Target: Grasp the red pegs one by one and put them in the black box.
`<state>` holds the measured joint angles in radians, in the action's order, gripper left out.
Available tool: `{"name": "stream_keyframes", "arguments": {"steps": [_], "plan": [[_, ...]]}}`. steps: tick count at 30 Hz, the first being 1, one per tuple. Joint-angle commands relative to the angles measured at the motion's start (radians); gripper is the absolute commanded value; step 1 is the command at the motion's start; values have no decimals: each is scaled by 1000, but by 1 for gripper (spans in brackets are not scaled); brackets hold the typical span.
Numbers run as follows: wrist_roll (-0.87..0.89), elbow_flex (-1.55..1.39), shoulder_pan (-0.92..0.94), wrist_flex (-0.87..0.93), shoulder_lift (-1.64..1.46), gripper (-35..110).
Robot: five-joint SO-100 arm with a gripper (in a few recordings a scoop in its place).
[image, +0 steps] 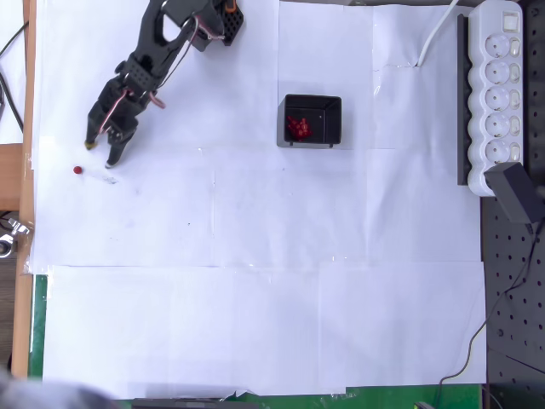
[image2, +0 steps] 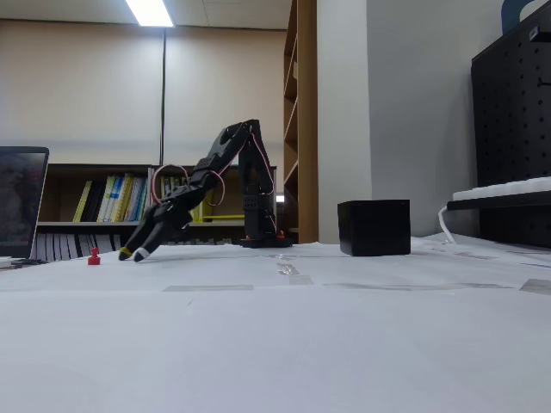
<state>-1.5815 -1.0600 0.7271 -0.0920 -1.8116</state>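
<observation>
One red peg [image: 77, 169] lies alone on the white paper near the left edge; in the fixed view the peg [image2: 94, 257] stands upright just left of the fingertips. The black gripper [image: 100, 153] reaches down beside it, tips spread a little, nothing between them; from the side the gripper [image2: 132, 254] hovers at table height, right of the peg and apart from it. The black box [image: 312, 121] sits right of centre with several red pegs [image: 298, 128] heaped inside. In the fixed view the box [image2: 374, 227] hides its contents.
A white power strip [image: 496, 89] on a black rail runs along the right edge, with a black adapter [image: 518, 192] below it. The arm's base [image: 223, 21] stands at the top. A wooden strip borders the paper on the left.
</observation>
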Motion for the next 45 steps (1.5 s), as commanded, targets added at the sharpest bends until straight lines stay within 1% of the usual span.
{"name": "stream_keyframes", "arguments": {"steps": [1, 9, 27, 45], "plan": [[-11, -115, 18, 25, -66, 19], [-17, -216, 23, 48, -144, 17], [-18, -222, 25, 46, -156, 8], [-3, -242, 31, 34, -183, 8]]}}
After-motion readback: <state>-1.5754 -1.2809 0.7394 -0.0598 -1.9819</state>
